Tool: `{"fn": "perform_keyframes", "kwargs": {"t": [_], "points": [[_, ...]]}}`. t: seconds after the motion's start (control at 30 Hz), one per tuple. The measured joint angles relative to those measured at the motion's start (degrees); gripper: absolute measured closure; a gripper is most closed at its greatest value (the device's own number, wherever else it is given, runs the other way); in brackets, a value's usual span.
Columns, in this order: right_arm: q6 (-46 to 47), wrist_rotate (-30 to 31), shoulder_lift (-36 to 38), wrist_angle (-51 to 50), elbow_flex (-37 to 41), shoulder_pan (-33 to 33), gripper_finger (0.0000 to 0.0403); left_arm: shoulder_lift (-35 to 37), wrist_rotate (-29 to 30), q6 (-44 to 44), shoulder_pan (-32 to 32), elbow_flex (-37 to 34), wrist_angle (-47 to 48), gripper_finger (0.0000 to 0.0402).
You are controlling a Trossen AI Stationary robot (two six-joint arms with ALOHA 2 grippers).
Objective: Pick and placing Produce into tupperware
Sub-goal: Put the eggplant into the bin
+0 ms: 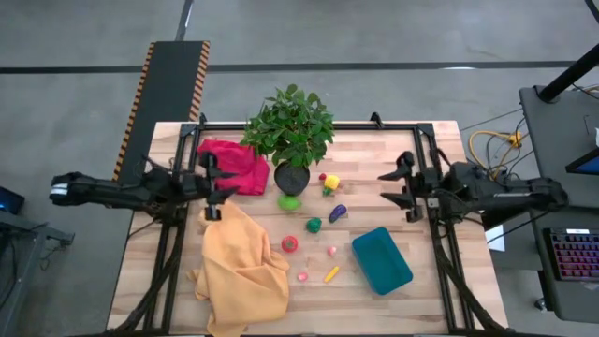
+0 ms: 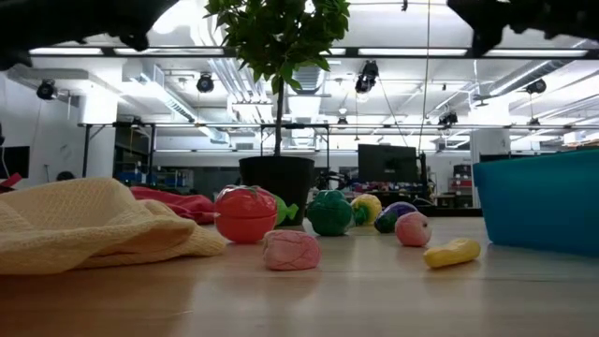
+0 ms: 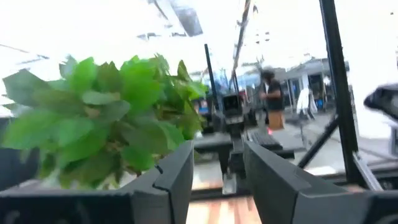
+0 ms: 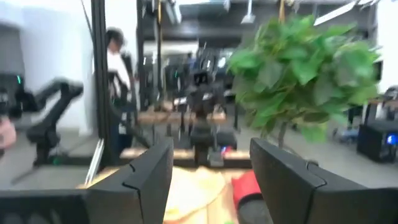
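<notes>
The toy produce lies on the table's middle: a red tomato-like piece (image 1: 290, 244), a green one (image 1: 314, 225), a purple one (image 1: 337, 213), a yellow-and-green one with a small red one beside it, a pink piece (image 1: 303, 276), a small pink one (image 1: 331, 251) and a yellow one (image 1: 331, 274). The low view shows the red piece (image 2: 245, 214) and the pink piece (image 2: 291, 250) resting on the wood. The teal tupperware (image 1: 382, 259) stands open toward the right. My left gripper (image 1: 212, 187) is open, raised over the table's left side. My right gripper (image 1: 397, 187) is open, raised over the right side.
A potted leafy plant (image 1: 291, 136) stands at the far middle, with a green piece (image 1: 289, 201) at its pot. A red cloth (image 1: 234, 164) lies far left and a crumpled yellow cloth (image 1: 241, 267) near left. People stand in the room beyond the table.
</notes>
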State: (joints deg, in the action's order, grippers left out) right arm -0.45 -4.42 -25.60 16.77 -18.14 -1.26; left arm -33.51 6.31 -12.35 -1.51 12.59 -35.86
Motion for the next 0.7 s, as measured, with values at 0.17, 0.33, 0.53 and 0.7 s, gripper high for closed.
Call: {"fn": "perform_keyframes", "kwargs": {"t": [0.17,0.33,0.53,0.7], "points": [[-6.3,0.0,-10.6,-14.5,-11.0,0.0,0.0199,-7.8,-0.2,0.0,0.0,3.4,0.7,0.0272],[-10.5,0.0,-18.9,-24.1,-20.2,0.0,0.0199,-12.9,-0.2,0.0,0.0,6.0,-0.1,0.0272],[-10.7,0.2,-26.3,-31.8,-27.0,0.0,0.0199,-15.7,-0.2,0.1,0.0,7.4,0.0,0.0272],[-11.1,3.1,-30.9,-32.5,-27.6,-0.1,0.0199,-15.9,-0.1,0.2,0.0,7.2,0.3,0.0272]]}}
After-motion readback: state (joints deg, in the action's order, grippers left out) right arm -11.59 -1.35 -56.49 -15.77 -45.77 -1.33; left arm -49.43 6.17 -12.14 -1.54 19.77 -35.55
